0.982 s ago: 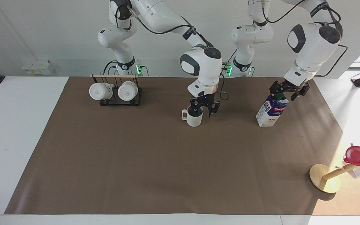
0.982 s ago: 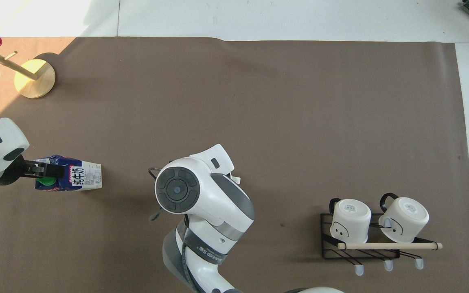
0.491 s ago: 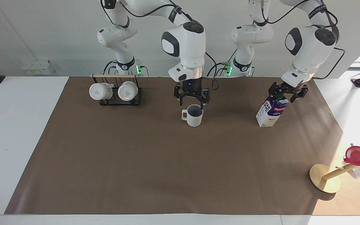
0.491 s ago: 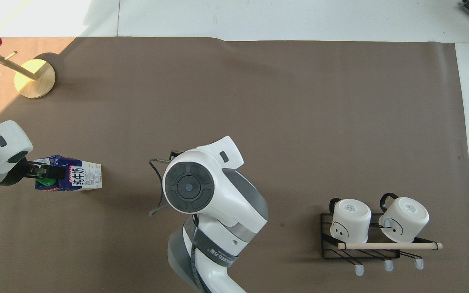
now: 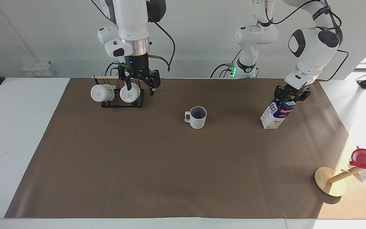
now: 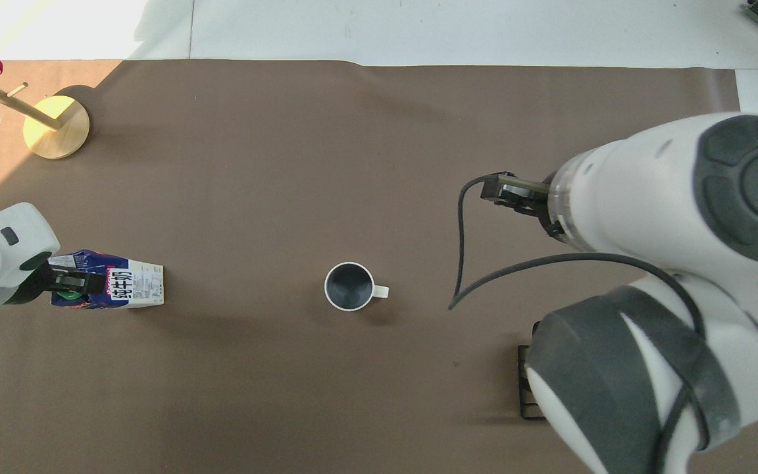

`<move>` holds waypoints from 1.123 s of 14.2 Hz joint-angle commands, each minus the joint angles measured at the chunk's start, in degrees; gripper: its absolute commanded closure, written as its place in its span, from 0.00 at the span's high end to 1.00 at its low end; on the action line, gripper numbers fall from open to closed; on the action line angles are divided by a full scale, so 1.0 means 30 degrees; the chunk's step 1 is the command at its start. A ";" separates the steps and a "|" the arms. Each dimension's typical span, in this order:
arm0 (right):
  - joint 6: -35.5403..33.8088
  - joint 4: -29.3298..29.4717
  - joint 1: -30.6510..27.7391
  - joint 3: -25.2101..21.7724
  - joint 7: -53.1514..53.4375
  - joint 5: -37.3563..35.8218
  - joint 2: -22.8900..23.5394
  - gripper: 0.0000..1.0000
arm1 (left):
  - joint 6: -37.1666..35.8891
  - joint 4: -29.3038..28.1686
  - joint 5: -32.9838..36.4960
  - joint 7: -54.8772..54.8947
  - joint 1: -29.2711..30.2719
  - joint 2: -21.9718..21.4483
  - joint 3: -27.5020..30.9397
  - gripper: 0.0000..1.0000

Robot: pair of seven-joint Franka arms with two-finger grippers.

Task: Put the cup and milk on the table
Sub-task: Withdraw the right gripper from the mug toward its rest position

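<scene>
R gripper (image 5: 139,83): fingers spread, holding nothing; up over open mat, short of black wire mug rack (image 5: 123,102) w/ two glossy white mugs (image 5: 102,93)
L gripper (image 5: 290,95): clamped on green cap of tall blue-white milk carton (image 5: 275,113); carton upright, base on brown mat (image 5: 138,165), toward L arm's end
White mug (image 5: 197,117): upright on mat, mid-table, free of both grippers; well apart from carton
Wooden stand (image 5: 331,182) w/ red cup (image 5: 364,158): farthest from robots, L arm's end

Cup (image 6: 349,304) upright on table (image 6: 418,164)

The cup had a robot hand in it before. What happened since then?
The right gripper let go of the cup, rose, and swung toward the mug rack, open. The cup stayed upright on the mat. The left gripper came down a little and closed on the milk's top.
</scene>
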 commanded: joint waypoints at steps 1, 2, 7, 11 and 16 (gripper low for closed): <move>-0.0858 -0.0635 -0.1779 0.0141 -0.2503 0.0893 -0.0933 1.00 | 0.0283 -0.0502 0.0356 0.0200 0.0105 -0.0547 -0.0057 0.58; -0.1007 -0.0548 -0.2483 0.0141 -0.3323 0.1042 -0.1022 1.00 | 0.0224 -0.0473 0.0356 0.0200 0.0134 -0.0518 -0.0057 0.56; -0.2003 -0.0170 -0.5121 0.0023 -0.7835 0.1479 -0.1668 1.00 | -0.1323 0.1570 0.0326 -0.0442 0.0018 -0.0023 -0.0086 0.50; -0.2877 0.1905 -0.6151 -0.0123 -0.8253 0.2393 -0.0590 1.00 | -0.4460 0.4914 0.0239 -0.3133 -0.1150 0.1151 -0.0262 0.50; -0.4407 0.3849 -0.6006 -0.0093 -0.8835 0.2596 0.0413 1.00 | -0.5460 0.5855 0.0209 -0.8023 -0.4547 0.1152 -0.0262 0.50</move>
